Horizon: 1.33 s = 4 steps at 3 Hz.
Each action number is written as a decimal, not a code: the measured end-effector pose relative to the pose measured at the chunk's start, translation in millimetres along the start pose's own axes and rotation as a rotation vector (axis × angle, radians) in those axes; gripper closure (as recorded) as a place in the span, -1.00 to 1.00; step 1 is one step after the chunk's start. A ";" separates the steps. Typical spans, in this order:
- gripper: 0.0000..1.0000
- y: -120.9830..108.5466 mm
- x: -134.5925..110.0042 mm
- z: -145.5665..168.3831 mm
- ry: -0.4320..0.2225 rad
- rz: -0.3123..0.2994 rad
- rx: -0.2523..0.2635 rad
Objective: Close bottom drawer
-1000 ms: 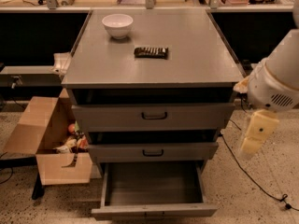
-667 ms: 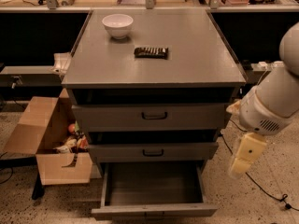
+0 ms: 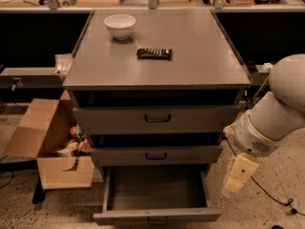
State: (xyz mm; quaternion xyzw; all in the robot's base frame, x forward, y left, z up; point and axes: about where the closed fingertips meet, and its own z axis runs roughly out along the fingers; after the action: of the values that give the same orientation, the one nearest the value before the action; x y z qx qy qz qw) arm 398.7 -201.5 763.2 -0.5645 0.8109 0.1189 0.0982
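Observation:
The bottom drawer of the grey cabinet is pulled far out, its plain grey tray bare and its front near the frame's bottom edge. The middle drawer and the top drawer stand slightly out. My gripper, cream-coloured, hangs from the white arm to the right of the cabinet, level with the open drawer's right side and apart from it.
A white bowl and a dark flat bar lie on the cabinet top. An open cardboard box with items stands left on the speckled floor. A cable runs on the floor at right. Benches stand behind.
My arm and gripper have moved down and left, closer to the open bottom drawer's right side. The drawers have not moved.

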 end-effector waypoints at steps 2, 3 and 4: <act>-1.00 -4.8 3.9 99.5 -0.041 0.030 -0.060; -1.00 -4.1 5.9 161.9 -0.070 0.049 -0.120; -1.00 -1.0 7.7 208.7 -0.090 0.074 -0.171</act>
State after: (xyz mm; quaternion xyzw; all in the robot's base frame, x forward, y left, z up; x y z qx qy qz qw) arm 402.2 -145.4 562.1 -0.5344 0.8130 0.2165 0.0818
